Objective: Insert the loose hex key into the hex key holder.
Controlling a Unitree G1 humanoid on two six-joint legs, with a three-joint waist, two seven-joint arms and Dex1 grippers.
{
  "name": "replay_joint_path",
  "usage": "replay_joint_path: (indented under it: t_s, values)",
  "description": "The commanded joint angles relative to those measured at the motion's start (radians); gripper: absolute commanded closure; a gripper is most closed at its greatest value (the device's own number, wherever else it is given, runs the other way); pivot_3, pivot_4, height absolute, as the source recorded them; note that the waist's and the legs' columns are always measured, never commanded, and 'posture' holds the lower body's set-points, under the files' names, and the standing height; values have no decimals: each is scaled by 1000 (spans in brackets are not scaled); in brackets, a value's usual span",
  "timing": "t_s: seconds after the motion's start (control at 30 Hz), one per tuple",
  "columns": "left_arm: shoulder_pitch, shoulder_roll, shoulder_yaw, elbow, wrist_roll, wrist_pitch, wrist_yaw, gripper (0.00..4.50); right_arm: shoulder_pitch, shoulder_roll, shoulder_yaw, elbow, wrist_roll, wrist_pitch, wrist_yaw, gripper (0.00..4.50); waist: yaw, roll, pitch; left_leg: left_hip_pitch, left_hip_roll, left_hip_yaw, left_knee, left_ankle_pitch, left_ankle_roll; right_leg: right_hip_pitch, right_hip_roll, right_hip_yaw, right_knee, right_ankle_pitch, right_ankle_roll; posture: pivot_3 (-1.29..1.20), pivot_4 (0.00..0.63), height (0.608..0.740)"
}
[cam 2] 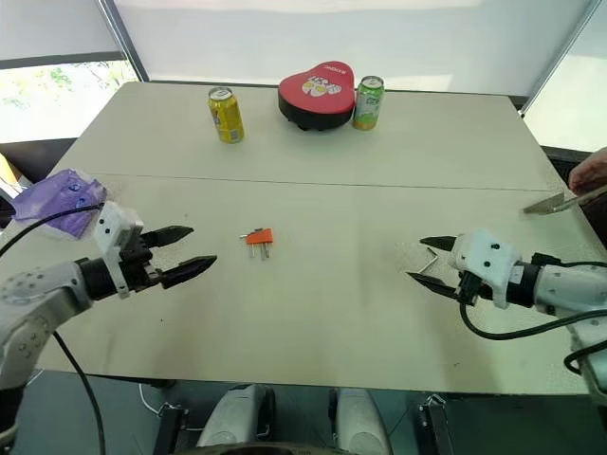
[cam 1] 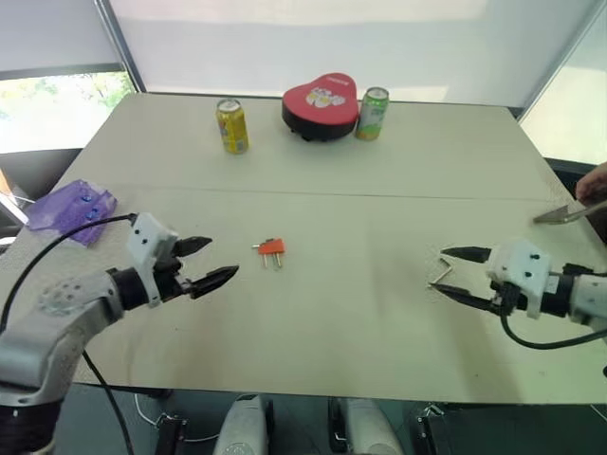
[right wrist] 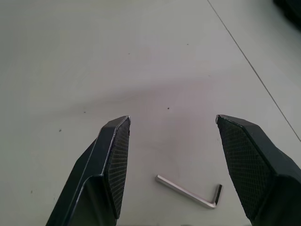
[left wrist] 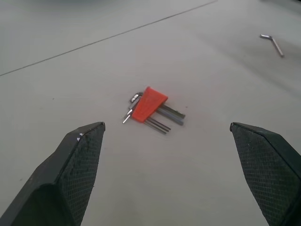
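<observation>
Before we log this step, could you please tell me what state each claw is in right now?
Left claw: open, holding nothing.
Right claw: open, holding nothing; the loose hex key lies on the table between its fingers.

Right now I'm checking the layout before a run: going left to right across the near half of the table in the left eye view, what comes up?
purple bag → left pincer → hex key holder → loose hex key → right pincer
</observation>
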Motion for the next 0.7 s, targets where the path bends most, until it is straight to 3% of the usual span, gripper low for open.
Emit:
replay_joint_path:
  t_s: [0.03,0.7]
  values:
    - [-16,22,20,5,-5,-16,-35,54,-27,-13,-32,-1,18,-1,16,1494,0,0,0,0,0,0,0,0,0,0,0,0,0,0,0,0,150,740]
    - [-70,10,6,-2,-5,28,1,54,-96,11,21,-17,10,30,-1,1494,1,0,0,0,0,0,0,0,0,0,0,0,0,0,0,0,150,740]
